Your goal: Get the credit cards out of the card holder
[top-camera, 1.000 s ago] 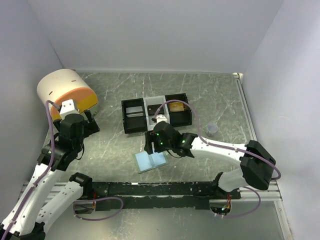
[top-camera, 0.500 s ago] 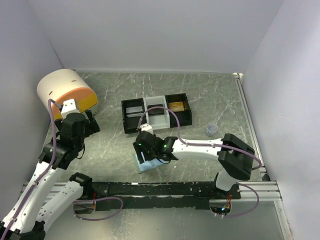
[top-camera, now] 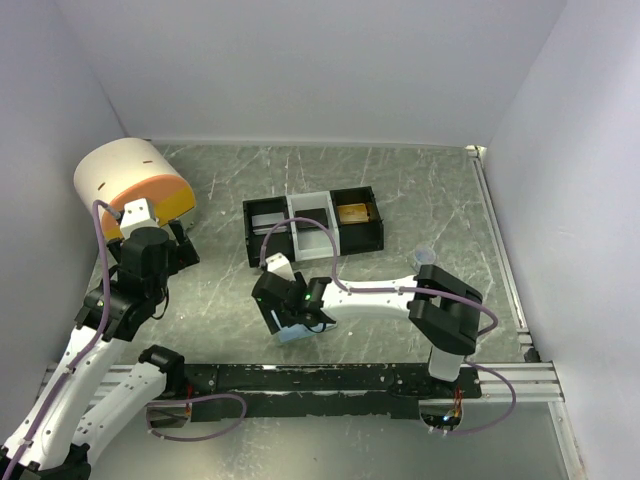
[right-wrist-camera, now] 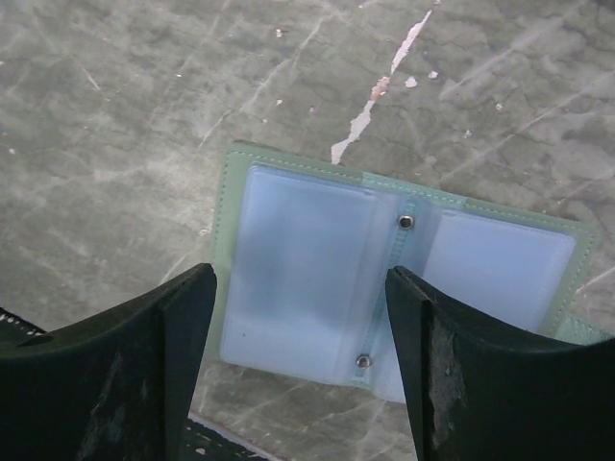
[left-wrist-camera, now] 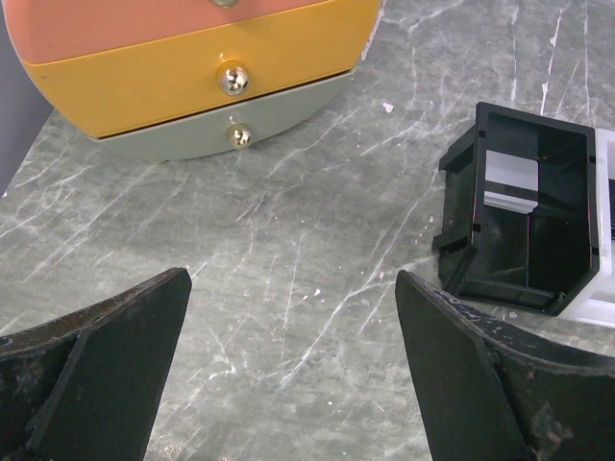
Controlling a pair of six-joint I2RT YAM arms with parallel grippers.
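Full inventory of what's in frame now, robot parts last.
card holder: 1, sage-green, pale blue inside, lying open, near middle
tray: 1, black and white, three compartments, mid table
pale flat item: 1, tray's left compartment
gold-brown item: 1, tray's right compartment
drawer chest: 1, pink, yellow, grey, far left
small cap: 1, greyish, right of tray
table: 1, grey marbled
left gripper: 1, black, open, near chest
right gripper: 1, black, open, above card holder
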